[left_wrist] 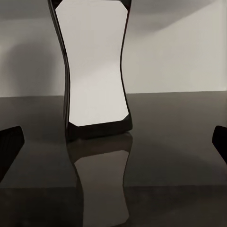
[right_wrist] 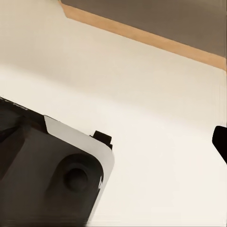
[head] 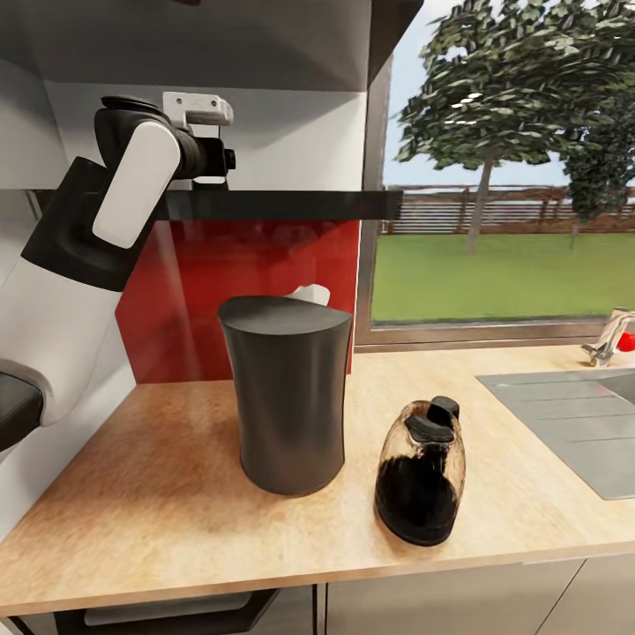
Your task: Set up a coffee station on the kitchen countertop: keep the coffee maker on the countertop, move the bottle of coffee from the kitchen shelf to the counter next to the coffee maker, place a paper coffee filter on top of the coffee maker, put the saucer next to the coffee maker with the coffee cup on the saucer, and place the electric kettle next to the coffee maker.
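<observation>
The bottle of coffee (left_wrist: 97,71), dark with a large white label, stands upright on the glossy dark kitchen shelf (left_wrist: 179,142). My left gripper (left_wrist: 113,144) is open, its fingertips (left_wrist: 10,142) wide apart just short of the bottle. In the head view my left gripper (head: 212,169) is raised to the shelf (head: 291,205). The tall dark-grey coffee maker (head: 287,397) stands on the beige countertop (head: 159,494), with the glass electric kettle (head: 422,476) close at its right. My right gripper (right_wrist: 113,146) hangs over a pale surface, one fingertip (right_wrist: 220,142) showing far to the side.
A small white object (head: 309,294) peeks out behind the coffee maker; I cannot tell what it is. A grey sink (head: 573,414) with a faucet (head: 608,339) lies at the right. Red backsplash (head: 185,300) and a window (head: 503,176) stand behind the counter.
</observation>
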Available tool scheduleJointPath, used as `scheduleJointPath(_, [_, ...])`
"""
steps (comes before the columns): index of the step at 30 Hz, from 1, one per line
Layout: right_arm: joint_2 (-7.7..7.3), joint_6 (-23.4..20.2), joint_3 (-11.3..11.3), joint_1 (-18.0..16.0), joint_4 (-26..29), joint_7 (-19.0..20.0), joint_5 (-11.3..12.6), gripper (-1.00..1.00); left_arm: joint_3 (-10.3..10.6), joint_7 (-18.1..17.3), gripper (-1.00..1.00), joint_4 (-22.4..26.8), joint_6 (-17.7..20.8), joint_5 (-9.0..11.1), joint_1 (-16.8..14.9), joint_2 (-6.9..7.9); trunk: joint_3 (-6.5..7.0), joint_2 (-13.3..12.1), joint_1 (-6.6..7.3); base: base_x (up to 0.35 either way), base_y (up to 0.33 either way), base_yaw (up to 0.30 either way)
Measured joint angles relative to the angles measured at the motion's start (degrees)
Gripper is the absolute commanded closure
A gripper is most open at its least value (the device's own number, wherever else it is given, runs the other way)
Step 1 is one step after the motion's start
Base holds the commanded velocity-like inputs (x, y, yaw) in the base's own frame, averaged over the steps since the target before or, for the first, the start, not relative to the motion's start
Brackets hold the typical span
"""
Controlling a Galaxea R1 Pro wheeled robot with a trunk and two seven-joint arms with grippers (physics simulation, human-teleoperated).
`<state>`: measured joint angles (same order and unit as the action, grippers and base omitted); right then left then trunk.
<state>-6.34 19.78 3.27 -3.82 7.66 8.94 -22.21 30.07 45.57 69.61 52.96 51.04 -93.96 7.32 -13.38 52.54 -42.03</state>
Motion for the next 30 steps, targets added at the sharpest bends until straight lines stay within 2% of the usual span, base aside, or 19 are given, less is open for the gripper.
scheduleJointPath(4, [0.02, 0.0, 0.0, 0.0, -2.2, 0.0, -1.4, -1.0, 0.0, 0.0, -1.0, 0.0, 0.0, 0.0, 0.0, 0.0, 0.0, 0.0, 0.0, 0.002, 0.0, 0.0])
scheduleJointPath(5, [0.02, 0.0, -0.1, 0.0, -3.4, 0.0, -3.0, -1.0, 0.0, 0.0, -1.0, 0.0, 0.0, 0.0, 0.0, 0.0, 0.0, 0.0, 0.0, 0.0, 0.0, 0.0])
scheduleJointPath(10, [0.03, 0.0, 0.0, 0.0, -6.6, -0.1, -7.6, -1.0, 0.0, 0.0, -1.0, -0.1, 0.0, 0.0, 0.0, 0.0, 0.0, 0.0, 0.0, 0.006, 0.0, 0.0])
scheduleJointPath(12, [0.03, 0.1, 0.0, 0.1, -7.8, -0.1, -10.9, -1.0, 0.0, 0.0, -1.0, -0.1, 0.0, 0.0, 0.0, 0.0, 0.0, 0.0, 0.01, 0.154, 0.0, 0.0])
scheduleJointPath(17, [0.04, 0.0, 0.0, 0.2, -8.3, -0.1, -12.5, -1.0, 0.0, 0.0, -1.0, -0.1, 0.0, 0.0, 0.0, 0.0, 0.0, 0.0, 0.01, 0.118, 0.0, 0.0])
scheduleJointPath(30, [0.11, 0.0, 0.0, 0.3, -8.5, -0.1, -12.9, -1.0, -0.1, 0.0, -1.0, -0.1, 0.0, 0.0, 0.0, 0.06, 0.0, 0.0, 0.0, 0.069, 0.0, 0.0])
